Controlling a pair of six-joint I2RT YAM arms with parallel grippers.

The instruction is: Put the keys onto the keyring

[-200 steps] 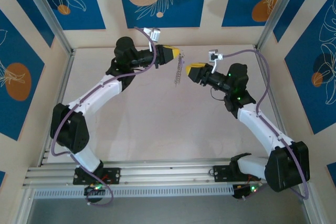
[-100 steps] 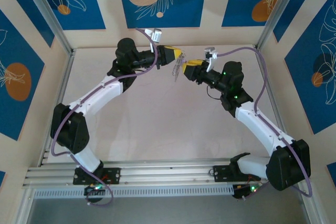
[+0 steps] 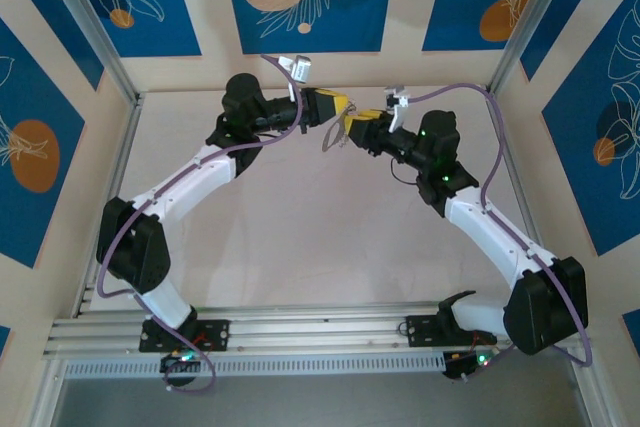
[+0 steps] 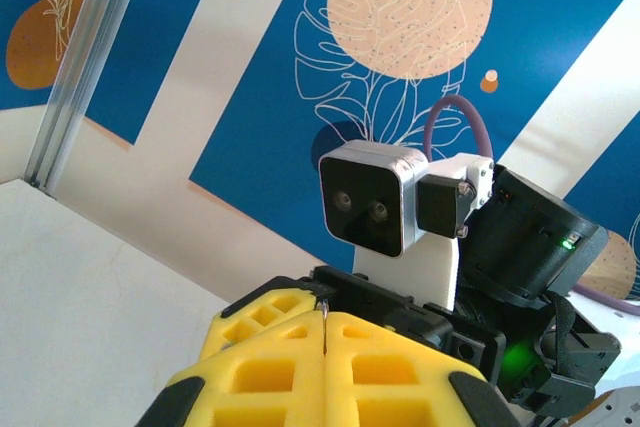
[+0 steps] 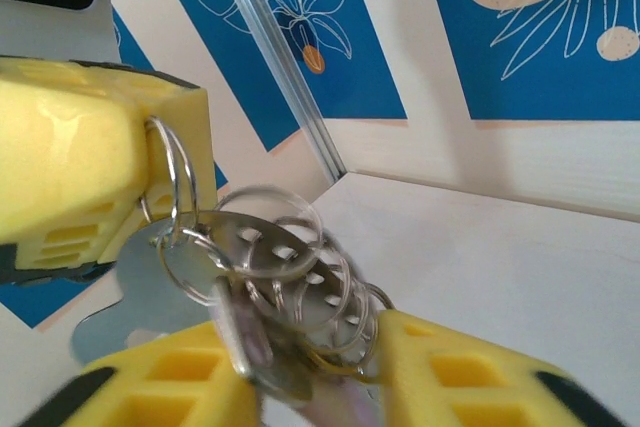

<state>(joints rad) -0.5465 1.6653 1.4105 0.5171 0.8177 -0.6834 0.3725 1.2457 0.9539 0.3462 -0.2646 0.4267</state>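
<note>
Left fingers (image 4: 323, 342) clamp tight on the keyring (image 5: 280, 247), held up over the far bench (image 3: 300, 237). Right fingers (image 3: 353, 127) stand half-parted around the dangling keys (image 5: 135, 282); any pinch is unclear.

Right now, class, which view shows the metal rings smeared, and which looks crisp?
Right wrist view: the keyring smears and ghosts low down, with glints; left wrist view: the left gripper is crisp; top view: even light, soft shadows.

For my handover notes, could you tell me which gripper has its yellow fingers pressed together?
The left gripper: its pads meet on a thin ring, while the right gripper's fingers stand apart around the bunch of rings and keys.
</note>
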